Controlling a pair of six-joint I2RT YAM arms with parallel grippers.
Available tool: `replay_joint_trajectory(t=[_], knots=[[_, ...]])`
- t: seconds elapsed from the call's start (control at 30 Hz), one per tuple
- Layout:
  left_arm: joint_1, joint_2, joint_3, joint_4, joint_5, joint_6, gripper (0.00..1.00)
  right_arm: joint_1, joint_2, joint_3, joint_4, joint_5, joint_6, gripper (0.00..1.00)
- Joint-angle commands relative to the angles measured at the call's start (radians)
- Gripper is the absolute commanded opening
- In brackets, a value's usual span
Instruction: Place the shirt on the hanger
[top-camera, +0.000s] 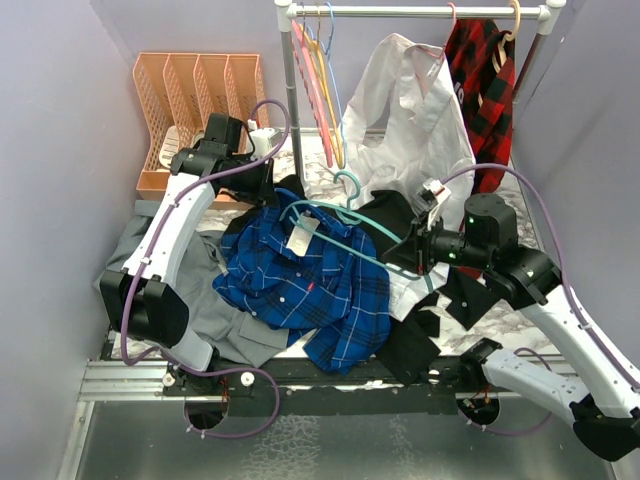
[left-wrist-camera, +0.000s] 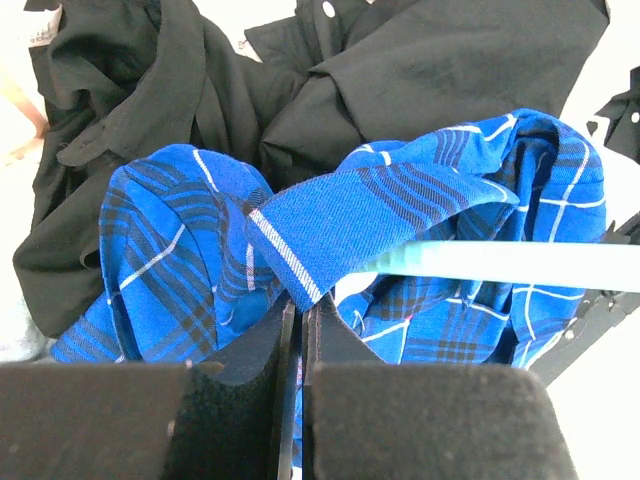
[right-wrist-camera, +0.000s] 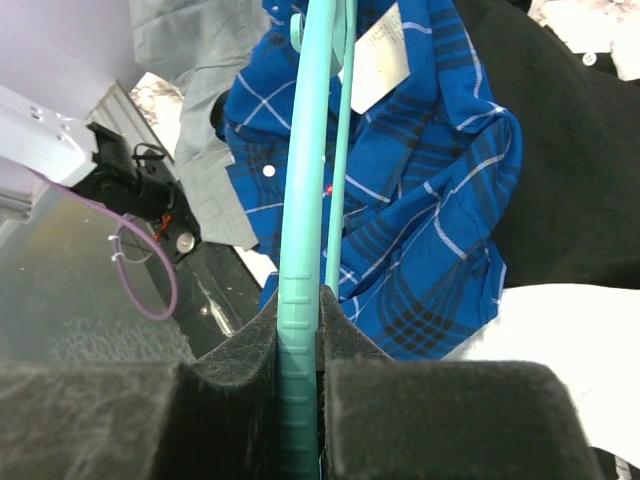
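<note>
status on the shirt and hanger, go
Left gripper jaws shut on shirt fold. Right gripper jaws shut on hanger, lying across shirt, not hung. Black garment bunched alongside.

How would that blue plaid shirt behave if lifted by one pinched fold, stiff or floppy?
Probably floppy: the blue plaid shirt lies crumpled in soft folds. Raised by the left gripper, it would likely drape and trail. The thin cloth looks light and might snag the teal hanger.
</note>
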Motion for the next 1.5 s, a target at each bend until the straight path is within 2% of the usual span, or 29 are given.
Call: replay_joint_trajectory(t=[0.0, 0.3, 0.43, 0.63, 0.8, 0.97, 1.13, 1.37, 1.47], knots=[[-0.013, 0.008, 0.06, -0.077, 0.015, 0.02, 0.0, 0.027, 0.031, -0.013, 0.08, 0.08, -0.044, 0.01], [-0.026, -0.006, 0.058, -0.096, 0.073, 0.023, 0.0, 0.208, 0.109, -0.082, 0.232, 0.268, -0.038, 0.01], [-0.038, -0.019, 0.056, -0.113, 0.129, 0.041, 0.0, 0.22, 0.119, -0.135, 0.352, 0.341, -0.021, 0.01], [-0.047, -0.047, 0.098, -0.161, 0.165, 0.065, 0.0, 0.225, 0.206, -0.135, 0.434, 0.455, 0.01, 0.01], [-0.054, -0.075, 0.08, -0.173, 0.147, 0.081, 0.0, 0.225, 0.275, -0.147, 0.547, 0.37, 0.025, 0.01], [-0.062, -0.093, 0.091, -0.181, 0.191, 0.09, 0.0, 0.225, 0.327, -0.193, 0.686, 0.265, 0.051, 0.01], [-0.085, -0.09, 0.082, -0.194, 0.228, 0.105, 0.0, 0.225, 0.385, -0.201, 0.796, 0.276, 0.073, 0.01], [-0.147, -0.106, 0.037, -0.196, 0.167, 0.135, 0.0, 0.225, 0.475, -0.18, 0.916, 0.328, 0.102, 0.01], [-0.17, -0.105, 0.003, -0.189, 0.082, 0.151, 0.0, 0.225, 0.501, -0.16, 0.944, 0.325, 0.109, 0.01]])
